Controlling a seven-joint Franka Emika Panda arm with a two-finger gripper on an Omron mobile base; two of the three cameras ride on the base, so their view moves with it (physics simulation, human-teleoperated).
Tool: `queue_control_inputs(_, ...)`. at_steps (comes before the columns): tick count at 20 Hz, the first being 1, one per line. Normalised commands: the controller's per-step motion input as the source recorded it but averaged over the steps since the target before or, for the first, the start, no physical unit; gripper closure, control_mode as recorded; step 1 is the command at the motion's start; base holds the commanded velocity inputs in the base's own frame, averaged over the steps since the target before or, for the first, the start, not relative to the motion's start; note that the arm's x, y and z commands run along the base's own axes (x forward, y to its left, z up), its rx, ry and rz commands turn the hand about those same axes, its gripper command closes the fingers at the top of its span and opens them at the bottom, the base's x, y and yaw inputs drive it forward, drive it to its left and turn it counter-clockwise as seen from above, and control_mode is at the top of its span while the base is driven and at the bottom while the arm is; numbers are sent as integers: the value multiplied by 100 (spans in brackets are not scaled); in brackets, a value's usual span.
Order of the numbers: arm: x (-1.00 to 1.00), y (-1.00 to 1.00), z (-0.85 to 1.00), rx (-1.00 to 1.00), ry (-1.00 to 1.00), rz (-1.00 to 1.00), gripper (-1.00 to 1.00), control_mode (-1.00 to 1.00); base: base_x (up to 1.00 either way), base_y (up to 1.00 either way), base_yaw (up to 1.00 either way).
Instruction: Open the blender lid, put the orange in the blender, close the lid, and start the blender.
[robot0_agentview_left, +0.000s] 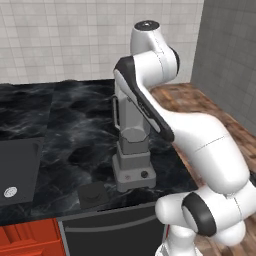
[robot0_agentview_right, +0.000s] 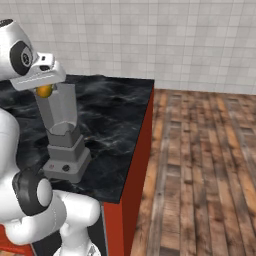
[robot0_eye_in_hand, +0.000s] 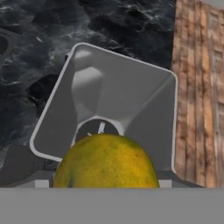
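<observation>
The grey blender (robot0_agentview_left: 133, 150) stands near the front edge of the black counter, its jar open at the top. Looking down in the hand view, the jar's square rim (robot0_eye_in_hand: 52, 109) and the blade at its bottom show. My gripper (robot0_agentview_right: 44, 86) hangs just above the jar's mouth, shut on the orange (robot0_agentview_right: 45, 91). The gripper partly hides the orange in the hand view. The blender lid (robot0_agentview_left: 94, 194), a dark square cap, lies flat on the counter left of the blender's base. A red button (robot0_agentview_left: 129, 176) and a black knob (robot0_agentview_left: 144, 174) sit on the base front.
A dark sink (robot0_agentview_left: 15, 170) is set into the counter at the left. The counter ends just right of the blender (robot0_agentview_right: 62, 135), with a red cabinet side (robot0_agentview_right: 135, 170) and wooden floor (robot0_agentview_right: 200, 165) beyond. A tiled wall (robot0_agentview_left: 75, 35) runs behind.
</observation>
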Motion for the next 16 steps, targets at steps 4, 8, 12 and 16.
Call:
queue_control_inputs(4, 16, 1, -45, 0, 12, 0, 100, -100, 0, 0, 0)
queue_control_inputs(8, 33, 0, -20, 0, 3, -1, 100, -100, 0, 0, 0)
queue_control_inputs(12, 39, 0, -16, 0, 1, -4, 100, -100, 0, 0, 0)
queue_control_inputs(16, 24, 0, -51, 0, 5, -3, 100, -100, 0, 0, 0)
